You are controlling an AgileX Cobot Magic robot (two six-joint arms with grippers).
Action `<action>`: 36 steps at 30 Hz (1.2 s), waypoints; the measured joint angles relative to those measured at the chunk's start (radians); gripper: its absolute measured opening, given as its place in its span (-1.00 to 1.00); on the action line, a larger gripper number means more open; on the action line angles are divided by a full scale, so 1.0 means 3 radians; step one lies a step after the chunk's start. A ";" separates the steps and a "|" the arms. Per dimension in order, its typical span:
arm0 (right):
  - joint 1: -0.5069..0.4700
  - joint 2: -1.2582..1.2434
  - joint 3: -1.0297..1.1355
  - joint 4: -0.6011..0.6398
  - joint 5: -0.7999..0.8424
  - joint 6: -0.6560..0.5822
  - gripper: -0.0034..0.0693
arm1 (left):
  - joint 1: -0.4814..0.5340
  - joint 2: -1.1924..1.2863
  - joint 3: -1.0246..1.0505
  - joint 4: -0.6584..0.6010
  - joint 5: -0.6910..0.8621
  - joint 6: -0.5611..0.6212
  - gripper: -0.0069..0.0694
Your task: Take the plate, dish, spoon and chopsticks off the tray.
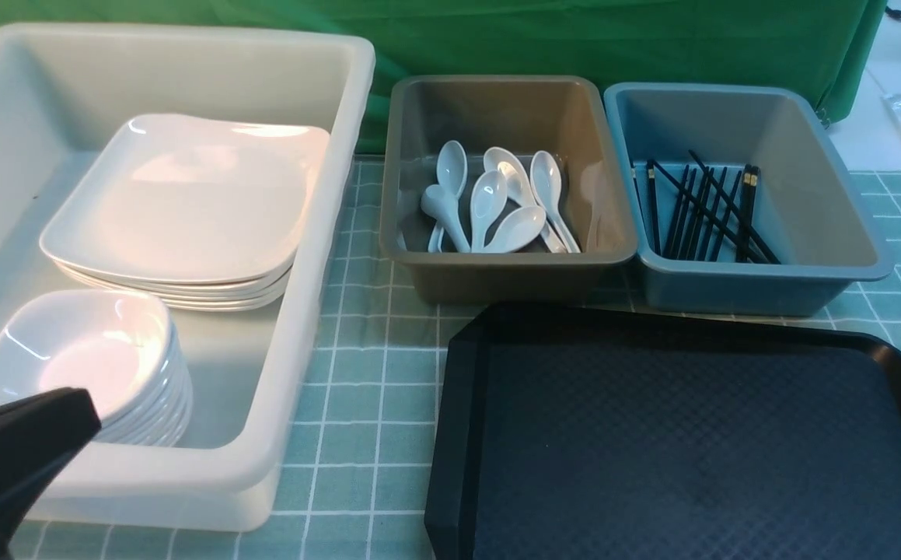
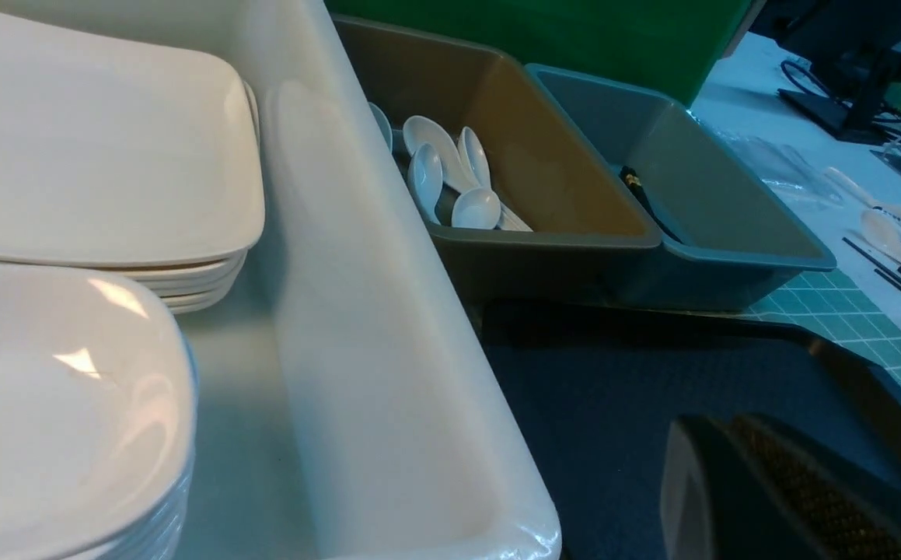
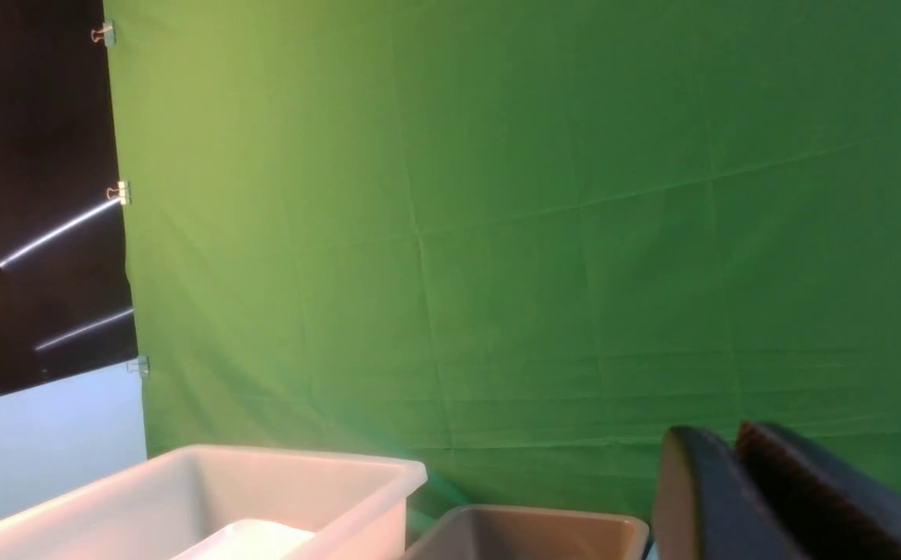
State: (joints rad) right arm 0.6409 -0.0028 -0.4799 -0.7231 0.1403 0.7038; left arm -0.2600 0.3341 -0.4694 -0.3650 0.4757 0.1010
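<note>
Landmark: the tray [image 1: 691,443], nearest on the counter [image 1: 364,404]; every place below is told from it.
Tray: its textured floor shows bare in the front view; no plate, dish, spoon or chopsticks lie on the part in view. Its long side runs left-right.
Left gripper [image 2: 738,490]: raised well above the counter, to the tray's left, over the near corner of the white tub [image 1: 318,311]. The jaws look nearly together with nothing between them, though only part shows.
Right gripper [image 3: 738,490]: raised and facing the green backdrop [image 3: 497,233]; jaws close together, nothing held as far as shows.
Dishes [image 1: 85,365]: stacked in the white tub's near end, left of the tray.
Plates [image 1: 186,202]: stacked in the same tub, farther back than the dishes, lying flat.
Spoons [image 1: 497,202]: in the grey tub [image 1: 504,264] just behind the tray's left part. Most have bowls toward the far wall and handles toward the tray; one or two lie crossed.
Chopsticks [image 1: 703,206]: in the blue tub [image 1: 761,272] behind the tray's right part. Long axes run mostly near-to-far, a few crossing at a slant; gold tips show at the far end on some.
Progress: by my judgement the clearing is done, with nothing left on the tray.
</note>
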 joint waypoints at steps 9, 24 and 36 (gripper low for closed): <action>0.0000 0.0000 0.0000 -0.0003 0.0000 0.0021 -0.55 | 0.0000 0.0000 0.0003 -0.0003 0.0000 0.0003 -0.79; 0.0000 0.0000 0.0000 -0.0006 -0.0003 0.0036 -0.46 | 0.0028 -0.0190 0.0137 0.0326 -0.0441 0.0022 -0.79; 0.0000 0.0000 0.0000 -0.0006 -0.0003 0.0039 -0.41 | 0.0920 -0.1087 0.1544 0.0927 -0.0965 0.0014 -0.79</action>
State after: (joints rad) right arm 0.6409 -0.0028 -0.4799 -0.7250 0.1394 0.7155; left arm 0.0160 0.0079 -0.0063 -0.0868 0.1862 0.1052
